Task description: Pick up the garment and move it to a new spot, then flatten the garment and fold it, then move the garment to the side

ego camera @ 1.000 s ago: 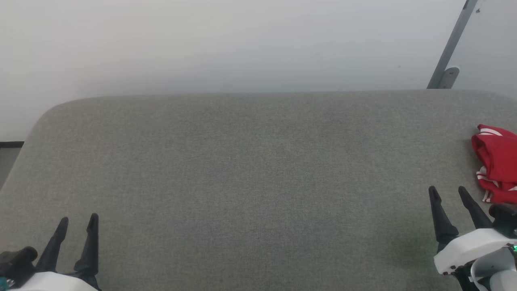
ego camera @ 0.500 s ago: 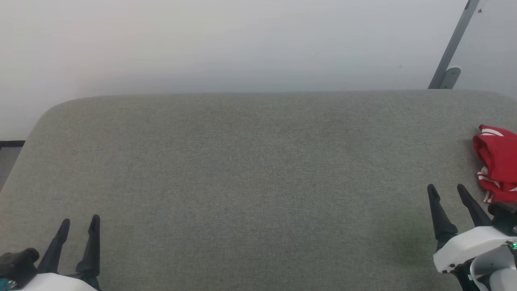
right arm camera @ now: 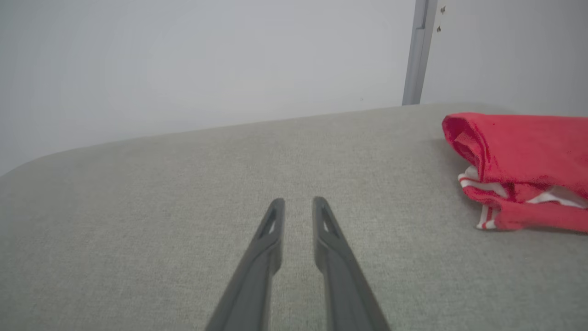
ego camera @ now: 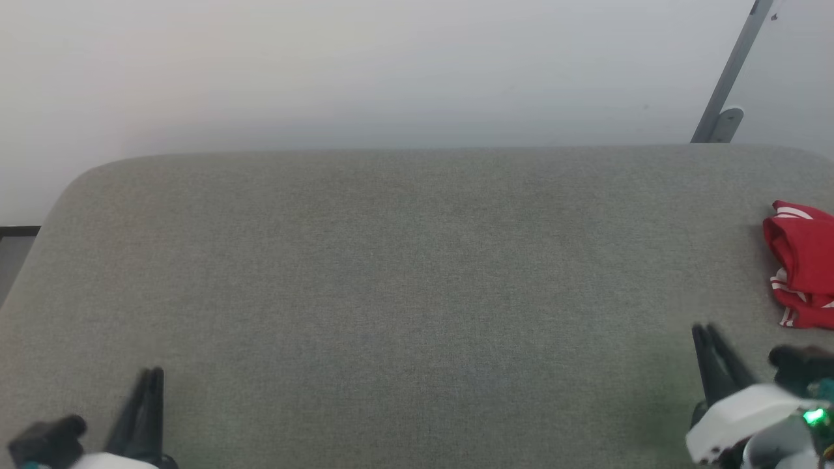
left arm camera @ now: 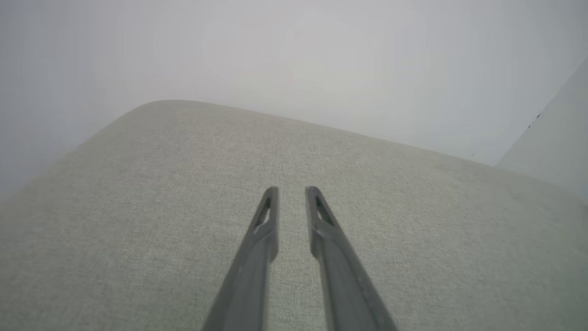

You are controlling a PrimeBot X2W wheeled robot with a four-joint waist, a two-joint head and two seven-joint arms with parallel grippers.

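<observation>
The garment point(ego camera: 805, 260), bright red with thin white stripes, lies folded in layers at the far right edge of the grey padded surface point(ego camera: 417, 260). In the right wrist view the garment point(right arm camera: 519, 156) sits to the right of my fingers, apart from them. My right gripper point(ego camera: 704, 329) is low at the right, short of the garment, its fingers drawn nearly together with nothing between them; the right wrist view shows the right gripper point(right arm camera: 298, 201) with just a thin slit. My left gripper point(ego camera: 153, 372) is at the lower left, likewise shut and empty, as the left gripper point(left arm camera: 291, 191) also shows in its wrist view.
A plain white wall rises behind the surface. A slanted grey metal post point(ego camera: 730, 71) stands at the back right. The surface's far left corner is rounded, with a dark strip of floor point(ego camera: 16, 231) beyond it.
Both grippers' fingers have closed from a wide spread to nearly touching. Both grippers have dropped toward the bottom edge of the head view. The garment lies where it was.
</observation>
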